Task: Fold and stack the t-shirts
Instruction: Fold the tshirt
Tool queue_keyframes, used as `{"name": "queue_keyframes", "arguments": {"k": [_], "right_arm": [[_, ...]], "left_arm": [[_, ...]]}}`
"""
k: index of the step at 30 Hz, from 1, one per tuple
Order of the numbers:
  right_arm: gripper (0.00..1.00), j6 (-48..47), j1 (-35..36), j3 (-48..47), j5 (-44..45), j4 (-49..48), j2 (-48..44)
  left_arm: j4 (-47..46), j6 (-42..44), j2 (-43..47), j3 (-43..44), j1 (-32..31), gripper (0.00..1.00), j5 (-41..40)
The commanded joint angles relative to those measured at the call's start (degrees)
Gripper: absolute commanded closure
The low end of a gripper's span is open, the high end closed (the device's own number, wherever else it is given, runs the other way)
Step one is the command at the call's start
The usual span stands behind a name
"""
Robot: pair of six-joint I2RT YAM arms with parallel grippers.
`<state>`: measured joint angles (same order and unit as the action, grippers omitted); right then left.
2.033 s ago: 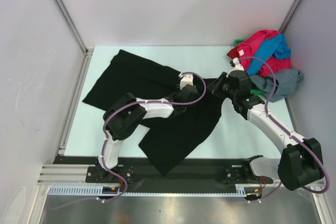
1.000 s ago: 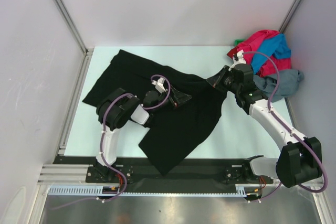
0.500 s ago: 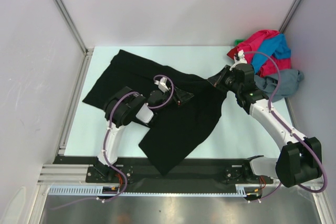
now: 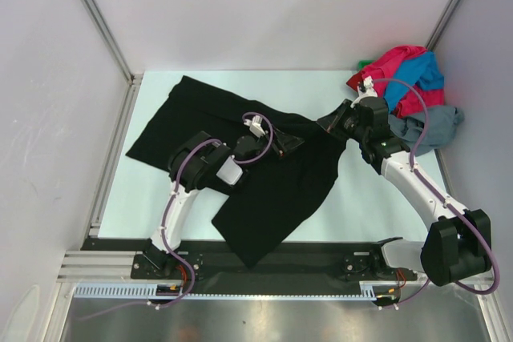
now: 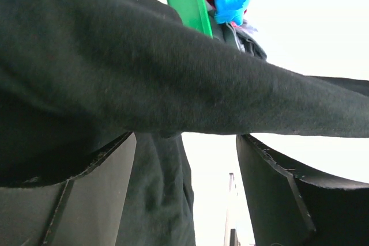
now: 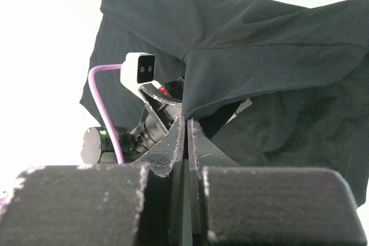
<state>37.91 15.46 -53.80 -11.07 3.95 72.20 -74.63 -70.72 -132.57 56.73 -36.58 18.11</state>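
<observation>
1. Spreading the garment flat is judged to be the step in hand. The plain black t-shirt (image 4: pixel 272 194) of soft cloth is draped from the far left part of the pale tabletop (image 4: pixel 369 198) toward its near edge, skewed, creased and not yet folded.
2. A raised ridge of the black t-shirt is pinched at its right end by the right gripper (image 6: pixel 185 120). Its two fingers are pressed together on the cloth edge, above the tabletop between its middle and its right edge.
3. The left gripper (image 5: pixel 187 142) is held low over the middle of the same shirt, with its jaws standing well apart. A band of black cloth is seen stretched across in front of them, but nothing is clamped.
4. The red-pink cloth t-shirt (image 4: pixel 397 66), the bright blue t-shirt (image 4: pixel 423 76) and the grey t-shirt (image 4: pixel 433 127) are heaped together in the far right corner of the tabletop, touched by neither gripper. No folded stack is to be seen.
5. For the next move, it is judged that the left jaws must be brought round the lifted band and closed on it, well apart from the right grip. The cloth could then be drawn taut between the two and laid down flat.
6. Care is called for at that closing: the cloth is bunched there, so an extra layer could be caught along with the band.
</observation>
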Motion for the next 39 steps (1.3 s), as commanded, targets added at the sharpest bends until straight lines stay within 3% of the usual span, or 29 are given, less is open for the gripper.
{"name": "queue_keyframes", "arguments": {"k": [1,10,20,24,27,33,36,39], "right_arm": [[1.00,0.0,-0.3,-0.5,-0.8,-2.9,-1.1],[1.00,-0.8,-0.3,-0.4,-1.1,-2.9,-1.2],[1.00,-1.3,-0.3,-0.5,-1.1,-2.6,-1.1],[1.00,-1.3,-0.3,-0.1,-1.1,-2.4,-1.4],[1.00,-1.3,0.4,0.9,-0.9,-1.6,-2.0],[1.00,-0.1,1.4,4.2,-0.4,-2.0,-3.8],[1.00,-0.1,1.4,3.9,-0.4,-1.6,-4.7],[1.00,0.3,1.4,2.7,-0.7,-1.2,-5.1]], "left_arm": [[-9.9,-0.2,-2.0,2.2,-0.3,0.23,-1.5],[-20.1,1.4,-3.0,2.2,-0.3,0.28,-4.4],[-19.8,2.9,-1.4,3.0,-0.2,0.44,-4.3],[-14.3,4.8,2.4,-0.6,0.5,0.43,-1.4],[-11.9,4.5,5.8,-4.4,1.0,0.28,0.6],[-7.2,2.7,9.8,-6.9,2.3,0.15,9.6],[-11.2,4.0,10.5,-10.9,2.4,0.13,7.7],[-12.2,5.0,10.1,-12.2,2.4,0.17,7.2]]}}
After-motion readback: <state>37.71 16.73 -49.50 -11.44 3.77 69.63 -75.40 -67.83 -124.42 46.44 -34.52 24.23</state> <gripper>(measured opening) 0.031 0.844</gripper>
